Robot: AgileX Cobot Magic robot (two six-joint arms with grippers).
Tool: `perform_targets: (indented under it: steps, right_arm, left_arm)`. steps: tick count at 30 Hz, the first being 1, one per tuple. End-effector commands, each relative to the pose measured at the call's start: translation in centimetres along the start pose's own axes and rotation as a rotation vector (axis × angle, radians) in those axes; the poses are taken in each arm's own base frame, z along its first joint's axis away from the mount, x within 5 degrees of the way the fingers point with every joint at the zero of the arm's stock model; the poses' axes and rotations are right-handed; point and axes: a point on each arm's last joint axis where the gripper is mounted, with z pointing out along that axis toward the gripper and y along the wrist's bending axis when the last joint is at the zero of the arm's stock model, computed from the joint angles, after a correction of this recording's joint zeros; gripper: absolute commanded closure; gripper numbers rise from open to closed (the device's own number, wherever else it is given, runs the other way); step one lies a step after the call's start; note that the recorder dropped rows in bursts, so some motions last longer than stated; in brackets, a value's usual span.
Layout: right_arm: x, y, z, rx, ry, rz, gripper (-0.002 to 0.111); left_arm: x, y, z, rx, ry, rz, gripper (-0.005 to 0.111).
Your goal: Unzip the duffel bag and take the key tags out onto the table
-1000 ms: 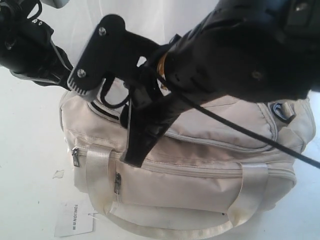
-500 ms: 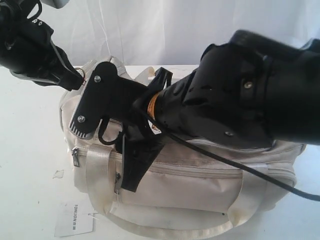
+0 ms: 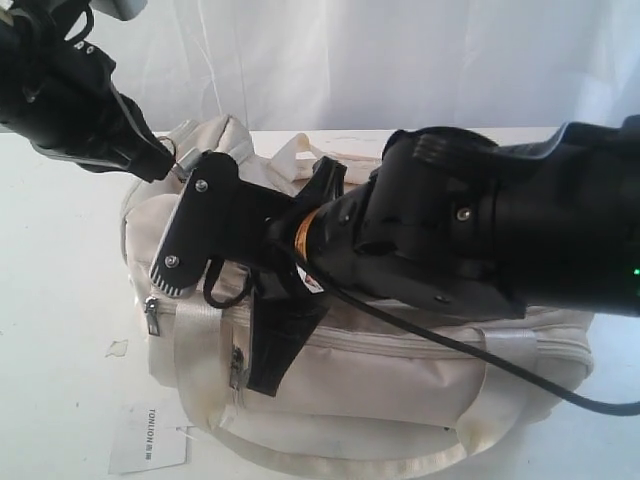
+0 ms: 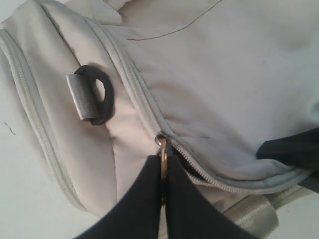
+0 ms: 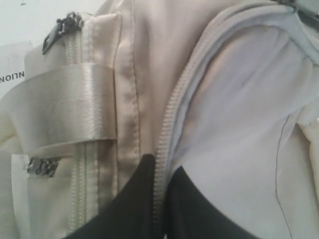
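Note:
The cream duffel bag [image 3: 400, 385] lies on the white table [image 3: 60, 290]. My left gripper [image 4: 162, 158] is shut on the brass ring pull of the top zipper [image 4: 160, 140], at the bag's far left end [image 3: 165, 158]; behind the slider a short stretch gapes dark. My right gripper [image 5: 160, 164] reaches across the bag and is shut on the zipper edge [image 5: 167, 124] of the opening, beside the cream top panel; in the exterior view its fingers [image 3: 268, 365] point down at the front. The key tags are hidden.
A white paper label [image 3: 147, 437] lies on the table at the bag's front left, with a small scrap [image 3: 118, 348] nearby. A black strap clip [image 4: 94, 93] sits next to the left gripper. Pale webbing handle [image 5: 65, 104] and front pocket zipper pulls [image 5: 62, 24] lie beside the right gripper.
The right arm has swung down onto the bag and now covers most of its top. The left gripper has shifted slightly at the bag's far left end.

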Motion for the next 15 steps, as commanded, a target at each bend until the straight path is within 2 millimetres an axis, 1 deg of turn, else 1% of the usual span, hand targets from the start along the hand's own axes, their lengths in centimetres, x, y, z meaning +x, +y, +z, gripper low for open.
perform_targets:
  steps: [1, 6, 13, 15]
  right_arm:
    - [0.9, 0.7, 0.4, -0.019, 0.018, 0.041, 0.108]
    - [1.3, 1.0, 0.6, -0.028, 0.016, 0.042, 0.108]
    - [0.8, 1.8, 0.4, -0.044, -0.002, 0.017, 0.108]
    - [0.7, 2.0, 0.4, -0.048, -0.004, 0.017, 0.108]
  left_arm:
    - [-0.5, 0.2, 1.1, 0.003, -0.021, -0.012, 0.107]
    - [-0.8, 0.6, 2.4, -0.007, -0.032, -0.023, 0.107]
    - [-1.2, 1.3, 4.3, -0.029, -0.053, -0.031, 0.107]
    - [-1.4, 1.5, 4.5, -0.037, -0.076, -0.035, 0.107]
